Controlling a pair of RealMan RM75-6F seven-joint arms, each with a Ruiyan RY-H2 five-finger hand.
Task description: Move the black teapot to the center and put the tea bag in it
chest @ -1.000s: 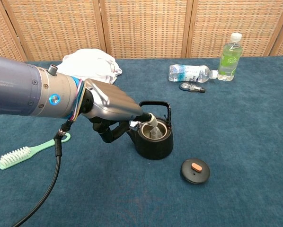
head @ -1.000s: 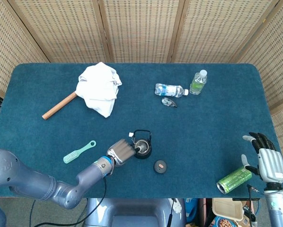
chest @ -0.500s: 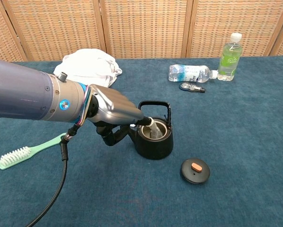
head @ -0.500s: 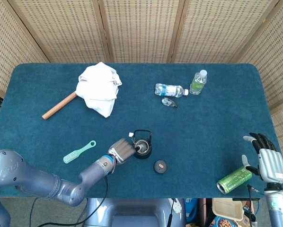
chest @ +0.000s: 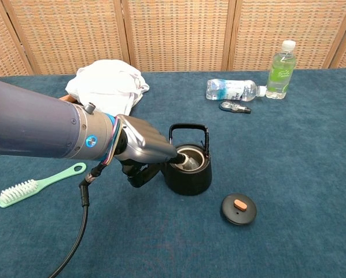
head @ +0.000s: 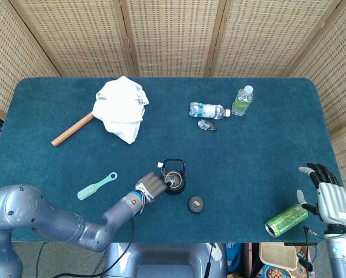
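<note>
The black teapot [chest: 188, 168] sits low centre of the blue surface [head: 260, 150], lid off. The left robot hand [chest: 147, 152] reaches its fingertips over the rim, pushing down the tea bag [chest: 190, 160] that sits inside the mouth. Best to lift straight up, keeping the string clear. The right robot hand [head: 329, 194], lower right, is spread and empty. No labels are readable.

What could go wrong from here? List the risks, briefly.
1. The left hand has a fingertip at the rim of the black teapot; pulling away carelessly could drag or tip the pot.
2. The tea bag lies in the opening, with its tag outside near the fingers; a snag could pull it out.
3. The lid lies off the pot, nearby.
</note>
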